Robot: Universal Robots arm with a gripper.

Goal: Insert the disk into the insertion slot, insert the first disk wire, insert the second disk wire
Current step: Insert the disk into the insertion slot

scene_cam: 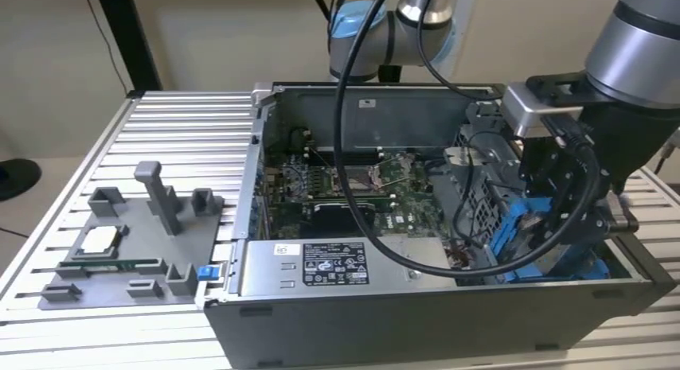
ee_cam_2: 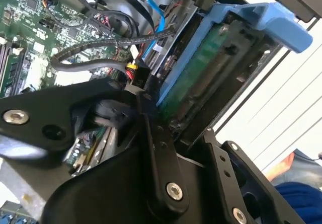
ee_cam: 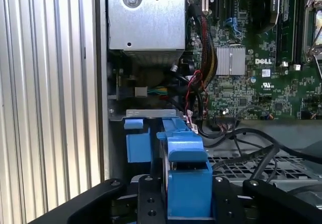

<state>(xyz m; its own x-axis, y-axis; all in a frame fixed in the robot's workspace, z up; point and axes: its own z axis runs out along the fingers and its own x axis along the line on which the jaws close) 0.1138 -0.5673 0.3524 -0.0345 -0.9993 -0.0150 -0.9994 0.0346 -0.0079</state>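
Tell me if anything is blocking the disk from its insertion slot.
Nothing visible does. The claw holds the disk by its blue frame, right at the insertion slot. The black cables run beside it on the motherboard side, not across its path.

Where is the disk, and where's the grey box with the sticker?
disk (ee_cam: pixel 188 183): first wrist view, on its blue frame.
grey box (scene_cam: pixel 336 272): exterior view, on its sticker.
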